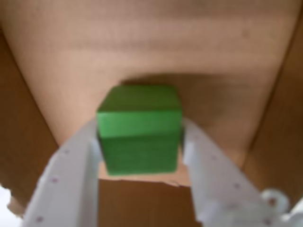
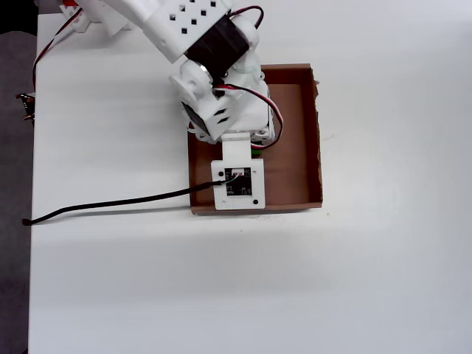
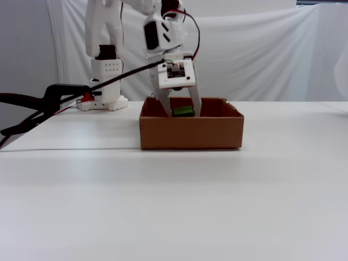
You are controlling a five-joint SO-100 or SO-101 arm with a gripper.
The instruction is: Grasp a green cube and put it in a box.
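One cube: I see the green cube [image 1: 139,130] squeezed between the two white fingers [image 1: 71,175] of my gripper [image 1: 140,142].
Gripper: closed on the cube, a finger against each side, in the wrist view.
Box: the brown box [image 3: 190,132] lies under and around the gripper; its floor fills the wrist view beyond the cube.
Height: in the fixed view the cube [image 3: 182,111] shows just above the near wall.
Overhead: my arm [image 2: 214,66] covers the cube.

White fingers [image 1: 75,165] grip the green cube [image 1: 139,130] over the box [image 1: 156,56] floor.
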